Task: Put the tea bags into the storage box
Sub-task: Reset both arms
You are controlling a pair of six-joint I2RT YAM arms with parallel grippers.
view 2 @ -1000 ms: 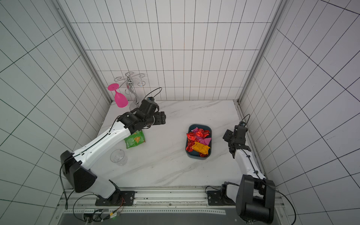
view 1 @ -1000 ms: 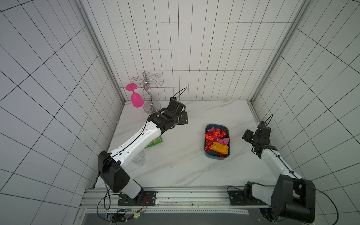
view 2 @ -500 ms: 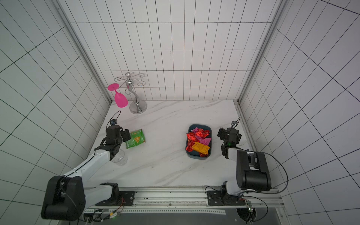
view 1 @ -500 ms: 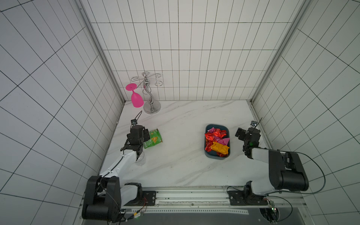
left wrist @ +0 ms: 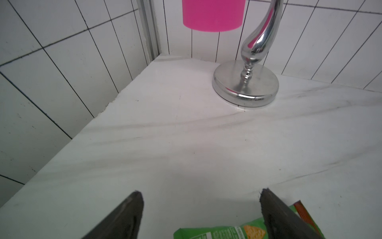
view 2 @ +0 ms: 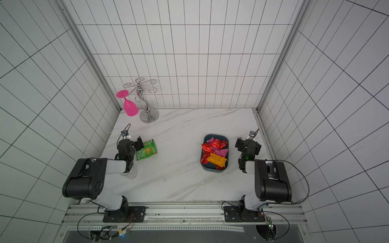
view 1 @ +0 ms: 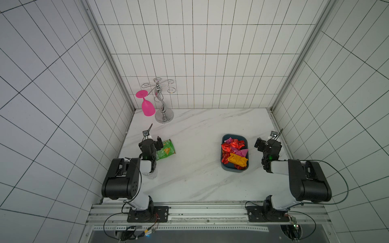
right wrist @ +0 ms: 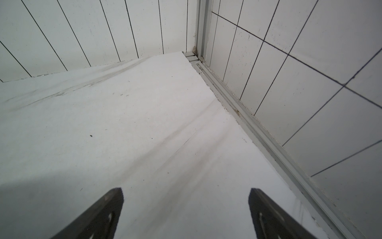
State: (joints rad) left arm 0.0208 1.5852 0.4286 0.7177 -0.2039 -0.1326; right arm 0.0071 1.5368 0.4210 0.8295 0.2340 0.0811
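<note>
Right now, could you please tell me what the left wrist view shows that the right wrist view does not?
Only the left wrist view: the pink glass, the chrome rack with its base, and part of the green snack bag beside the open left gripper. Only the right wrist view: a metal rail along the wall, past the open right gripper. Both: marble table, white tiled walls, and a gripper holding nothing.

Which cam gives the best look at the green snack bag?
A top view: the green snack bag shows nearly whole, flat on the marble, print readable as orange on green. Left wrist catches only a strip at the frame edge; right wrist shows none.
</note>
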